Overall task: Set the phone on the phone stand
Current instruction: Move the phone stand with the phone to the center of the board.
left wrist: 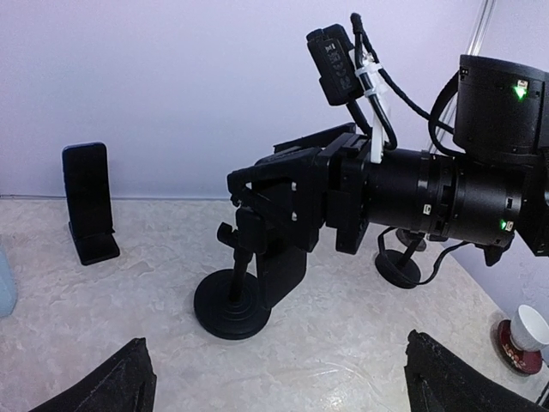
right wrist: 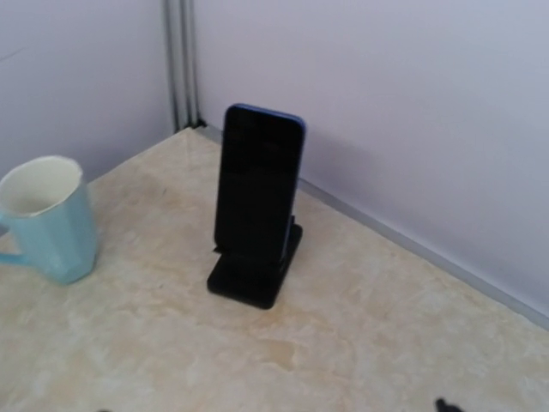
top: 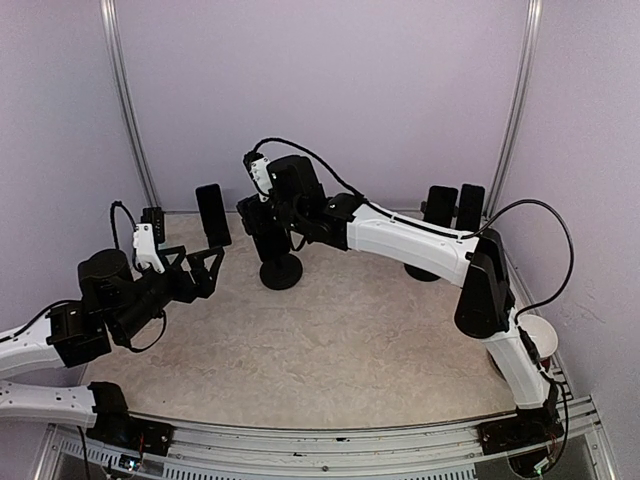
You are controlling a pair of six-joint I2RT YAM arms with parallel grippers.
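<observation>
Phone (left wrist: 287, 262) hangs upright, long axis vertical, pinched by right gripper (left wrist: 273, 202) beside phone stand (left wrist: 230, 305); left gripper (top: 208, 270) spread.

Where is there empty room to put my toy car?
The biggest bare patch is the front middle of the table, right of the left gripper and in front of the round-base stand, where the right gripper holds a phone. The back wall is crowded: another phone at back left, two more phones at back right.
</observation>
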